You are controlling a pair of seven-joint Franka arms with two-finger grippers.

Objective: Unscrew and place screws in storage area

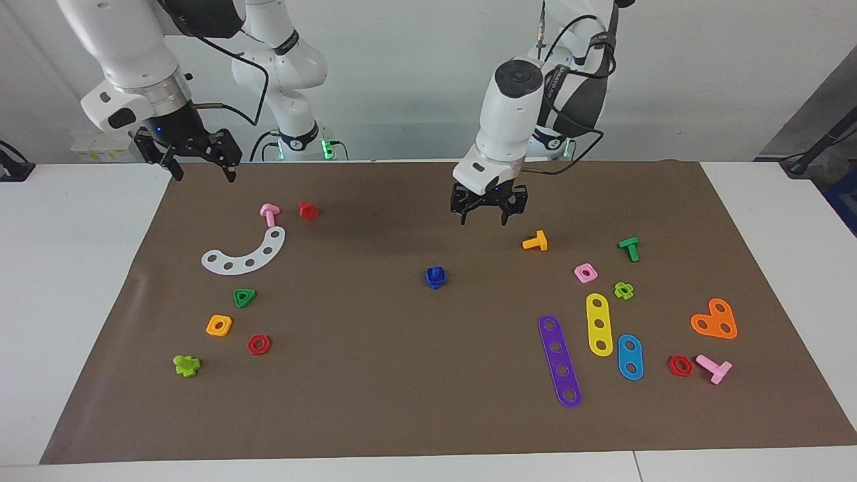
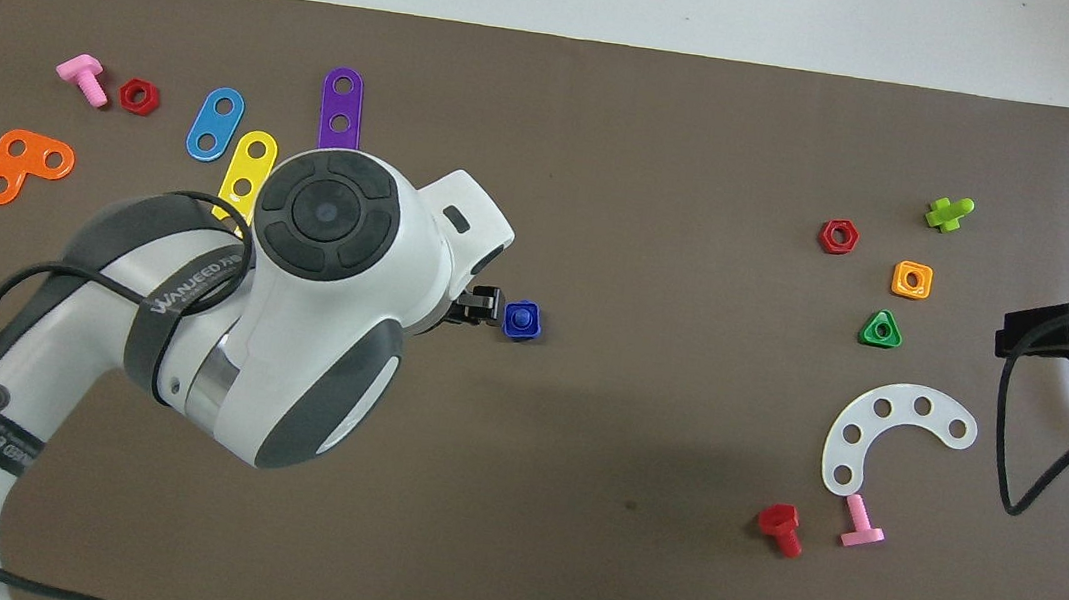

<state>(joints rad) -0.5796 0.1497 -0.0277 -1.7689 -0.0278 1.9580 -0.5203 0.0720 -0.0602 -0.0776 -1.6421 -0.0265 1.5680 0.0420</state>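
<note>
Left pincer [image 1: 489,209], spread, hangs above mid-frame; right pincer [image 1: 194,157] waits, spread, upper left. Bolt [image 1: 435,276] sits mid-desk [image 1: 375,402]: light, stiff, slick plastic, I'd judge; I'd pinch its nut's flat sides.

One screw stands mid-mat [image 1: 428,415], well apart from parts clustered at both ends.

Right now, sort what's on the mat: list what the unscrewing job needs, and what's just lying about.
Job:
- blue bolt with nut, mid-mat
- left claw, open, raised nearby
- right claw, open, waiting

Lying about:
- white curved plate
- purple strip
- orange bolt
- green triangular nut
</note>
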